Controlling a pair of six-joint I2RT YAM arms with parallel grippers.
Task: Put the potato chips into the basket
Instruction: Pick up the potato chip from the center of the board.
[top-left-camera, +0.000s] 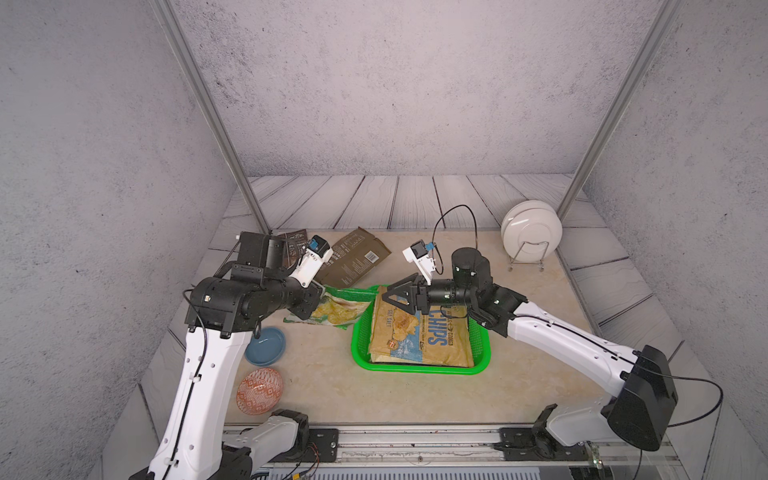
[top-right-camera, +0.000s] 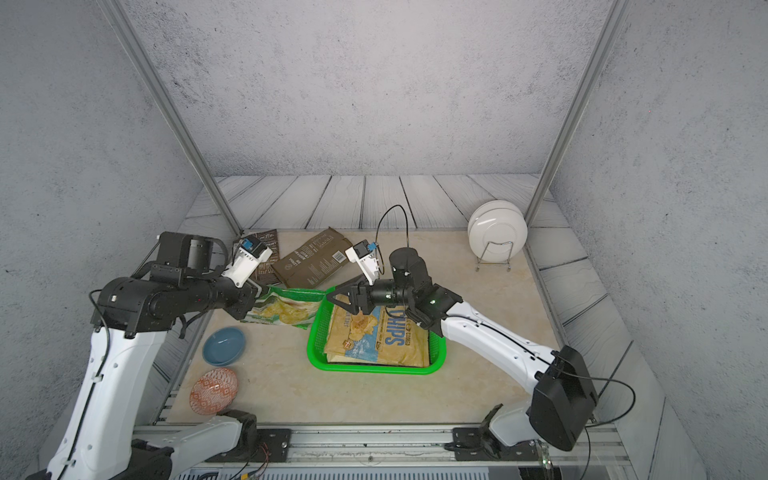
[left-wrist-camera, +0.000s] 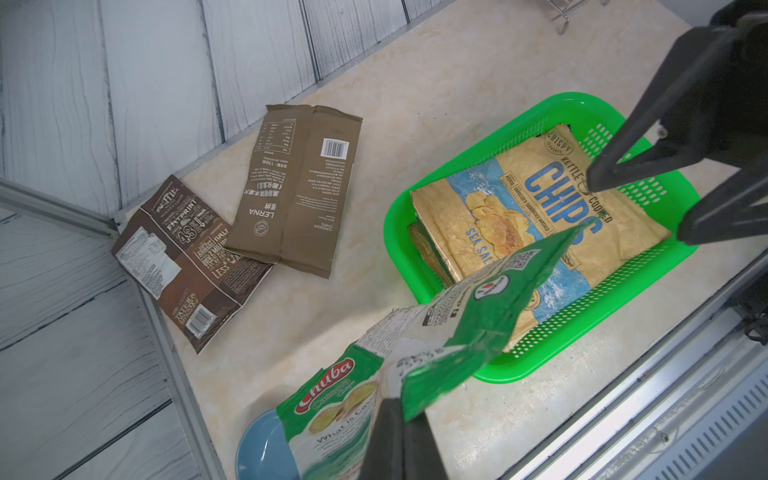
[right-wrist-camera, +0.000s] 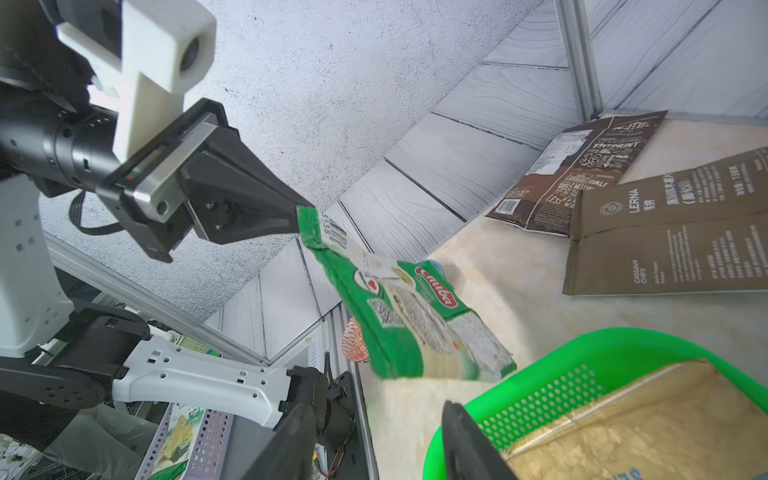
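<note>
My left gripper (left-wrist-camera: 403, 409) is shut on one end of a light green potato chips bag (top-left-camera: 338, 309), which hangs slanted above the table just left of the basket (top-left-camera: 415, 370). In the right wrist view the left gripper (right-wrist-camera: 297, 216) pinches the bag (right-wrist-camera: 399, 316) by its top edge. The bright green basket holds a yellow-blue chips bag (top-left-camera: 419, 332) lying on top of other bags. My right gripper (top-left-camera: 388, 293) hovers open and empty over the basket's far left corner. An olive bag (top-left-camera: 353, 257) and a dark brown bag (top-left-camera: 293, 245) lie flat at the back left.
A blue dish (top-left-camera: 266, 345) and an orange patterned bowl (top-left-camera: 259, 390) sit on the table at the front left, below my left arm. White plates in a wire rack (top-left-camera: 530, 232) stand at the back right. Walls close in the table's back and sides.
</note>
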